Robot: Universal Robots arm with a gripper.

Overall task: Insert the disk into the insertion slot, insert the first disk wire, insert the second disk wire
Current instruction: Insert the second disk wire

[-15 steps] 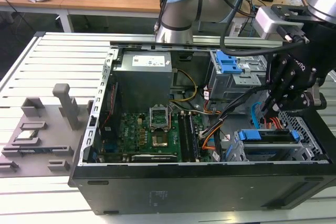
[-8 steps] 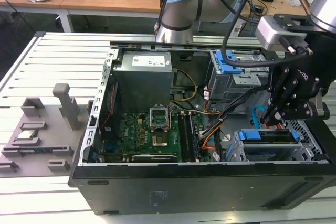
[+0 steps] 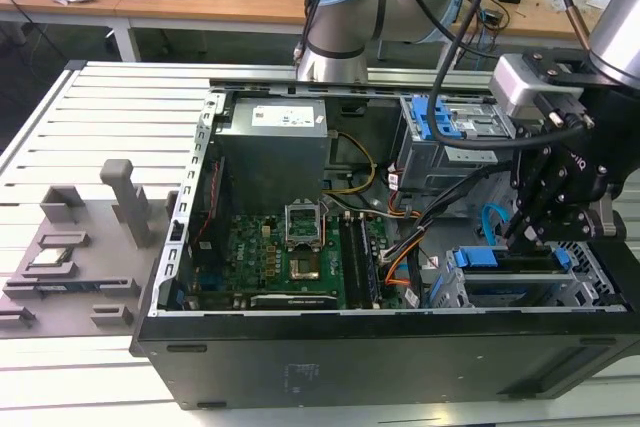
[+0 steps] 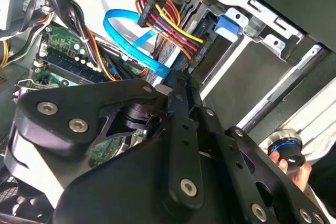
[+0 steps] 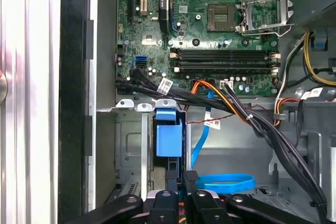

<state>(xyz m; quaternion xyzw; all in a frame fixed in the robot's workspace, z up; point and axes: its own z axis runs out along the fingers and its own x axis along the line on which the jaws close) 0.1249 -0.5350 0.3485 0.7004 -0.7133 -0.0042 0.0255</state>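
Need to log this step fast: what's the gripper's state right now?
Gripper: fingers close together at the disk in the insertion slot; whether it grips anything cannot be told.

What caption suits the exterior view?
Gripper lowered over the disk seated in the insertion slot of an open computer case.

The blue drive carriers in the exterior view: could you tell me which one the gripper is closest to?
The lower blue carrier, in the bay by the case's front wall, lies right under the gripper. The other blue carrier sits higher up in the grey cage, farther from it.
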